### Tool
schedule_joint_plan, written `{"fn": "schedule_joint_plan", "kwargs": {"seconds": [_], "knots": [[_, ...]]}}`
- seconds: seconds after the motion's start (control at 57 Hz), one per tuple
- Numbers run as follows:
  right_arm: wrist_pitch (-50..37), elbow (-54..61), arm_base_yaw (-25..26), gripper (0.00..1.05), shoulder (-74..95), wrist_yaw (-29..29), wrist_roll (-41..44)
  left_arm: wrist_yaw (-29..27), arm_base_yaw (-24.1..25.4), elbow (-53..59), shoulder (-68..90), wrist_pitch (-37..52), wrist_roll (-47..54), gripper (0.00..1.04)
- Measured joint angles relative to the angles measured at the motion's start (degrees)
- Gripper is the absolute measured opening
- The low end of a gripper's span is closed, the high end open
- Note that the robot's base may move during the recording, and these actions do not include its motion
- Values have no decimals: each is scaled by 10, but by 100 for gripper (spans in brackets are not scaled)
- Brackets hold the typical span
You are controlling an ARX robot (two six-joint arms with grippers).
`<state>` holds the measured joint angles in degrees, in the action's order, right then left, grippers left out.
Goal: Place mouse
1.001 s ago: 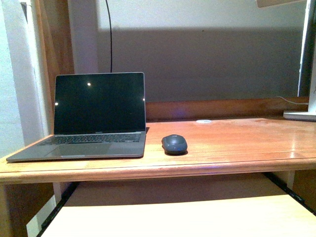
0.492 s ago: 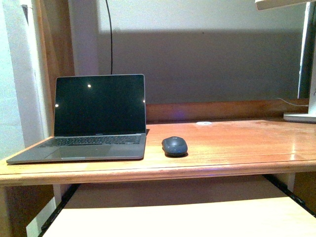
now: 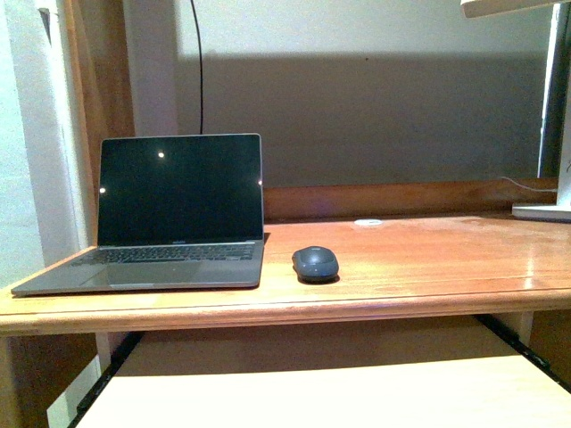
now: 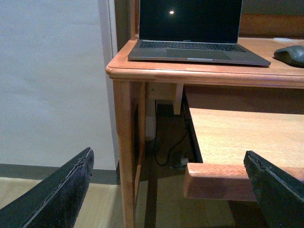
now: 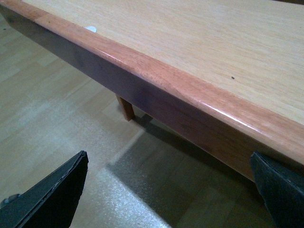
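Note:
The mouse (image 3: 316,262), a small dark grey oval, rests on the wooden desk (image 3: 428,259) just right of the open laptop (image 3: 169,214). In the left wrist view the mouse (image 4: 290,55) shows at the desk's far edge of the picture, beside the laptop (image 4: 194,33). My left gripper (image 4: 171,190) is open and empty, low down in front of the desk's corner and leg. My right gripper (image 5: 171,190) is open and empty too, hanging over the floor below the edge of a pale pull-out shelf (image 5: 190,42). Neither gripper appears in the front view.
A small flat white disc (image 3: 368,220) lies at the back of the desk. A white lamp base (image 3: 542,209) stands at the far right. A black cable (image 3: 201,62) hangs behind the laptop. The light pull-out shelf (image 3: 312,392) sits below the desk top.
The front view has shifted slightly since about two seconds ago, so everything sits a few pixels lower. The mouse and laptop have not moved on the desk.

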<state>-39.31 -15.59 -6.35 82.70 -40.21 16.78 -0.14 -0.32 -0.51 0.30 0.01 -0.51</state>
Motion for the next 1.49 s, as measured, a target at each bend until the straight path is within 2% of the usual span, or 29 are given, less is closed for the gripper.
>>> {"fn": "schedule_joint_plan", "kwargs": {"seconds": [0.053, 0.281, 0.579, 0.808, 1.018, 1.492], "knots": [[-13, -3, -9, 104, 11, 15, -9, 0, 0, 0, 0, 0, 0, 97], [-54, -88, -71, 104, 101, 139, -64, 0, 0, 0, 0, 0, 0, 97], [-47, -190, -117, 104, 174, 242, -98, 0, 0, 0, 0, 0, 0, 97], [-32, -256, -135, 104, 219, 299, -114, 0, 0, 0, 0, 0, 0, 97], [-12, -353, -161, 104, 287, 395, -138, 0, 0, 0, 0, 0, 0, 97], [35, -445, -191, 104, 337, 491, -161, 0, 0, 0, 0, 0, 0, 97]]}}
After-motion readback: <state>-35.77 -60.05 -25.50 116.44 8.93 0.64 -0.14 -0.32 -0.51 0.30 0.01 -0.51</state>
